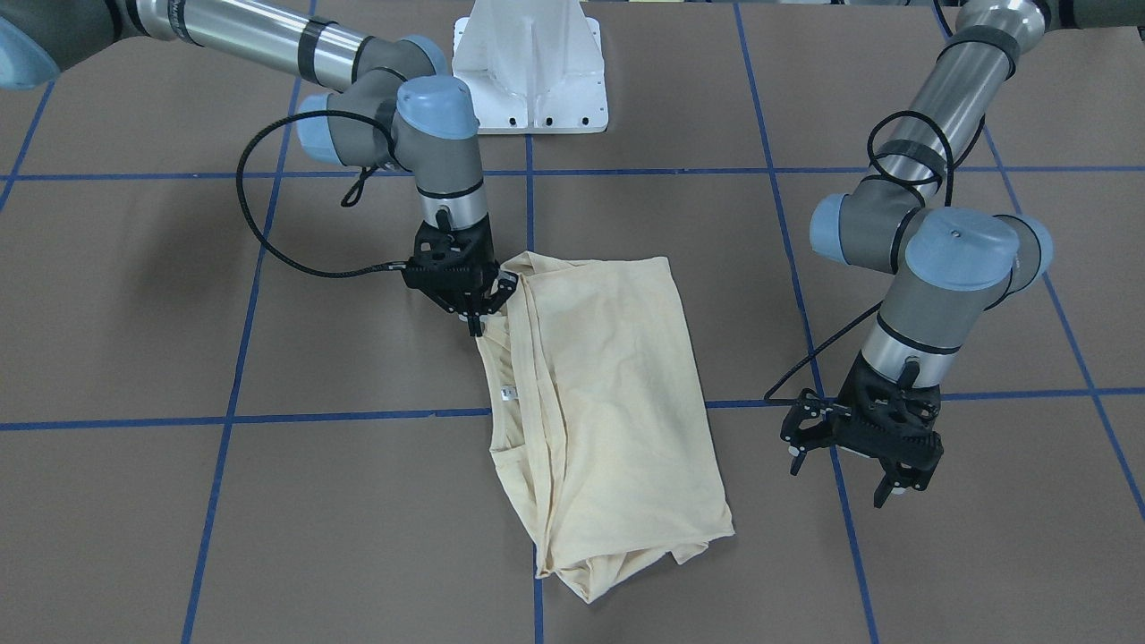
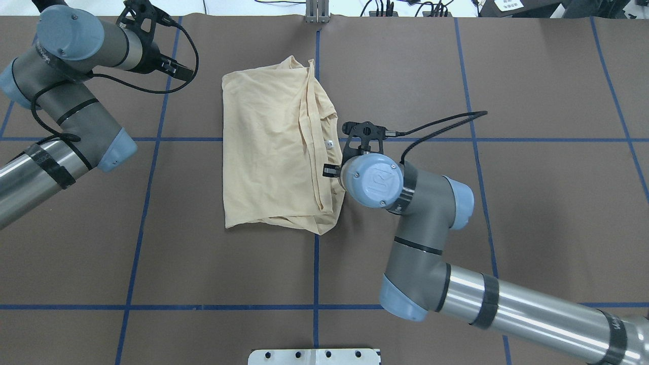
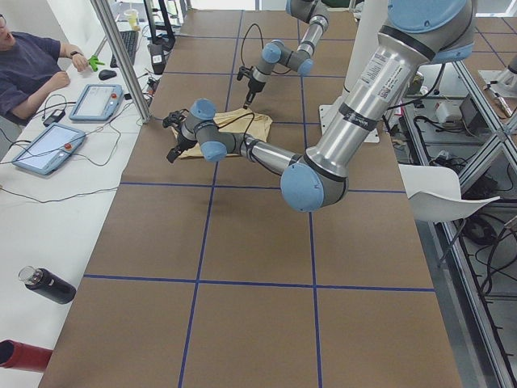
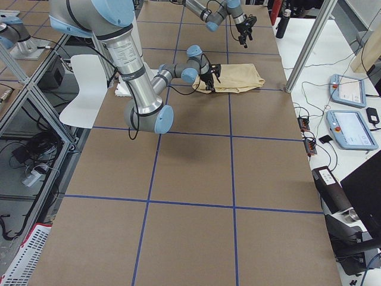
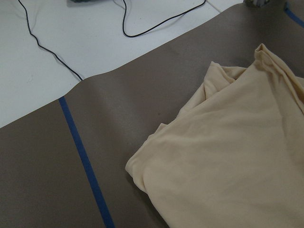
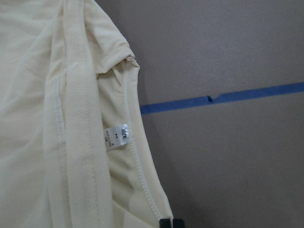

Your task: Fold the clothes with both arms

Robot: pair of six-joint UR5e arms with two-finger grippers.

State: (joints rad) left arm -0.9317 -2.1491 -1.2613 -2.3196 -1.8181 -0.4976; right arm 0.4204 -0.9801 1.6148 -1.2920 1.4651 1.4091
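Closely seen, my right gripper (image 1: 477, 324) has its fingertips (image 6: 165, 223) pressed together. Only their ends show, at the 6 o'clock edge of the right wrist view. The neckline of the T-shirt (image 1: 608, 394) runs right into them, so it looks pinched, though the contact itself is cut off. From overhead, my own wrist joint (image 2: 372, 182) covers most of that gripper. The neck label (image 6: 118, 137) sits just beyond the tips, toward 11 o'clock. The T-shirt lies folded in a rough rectangle, plain side up, on the brown table (image 1: 179, 313). In the front-facing view my left gripper (image 1: 841, 478) hangs at the T-shirt's 3 o'clock, jaws spread, holding nothing, apart from the cloth. Its fingers fall outside its wrist view, which shows a T-shirt corner at 4 o'clock.
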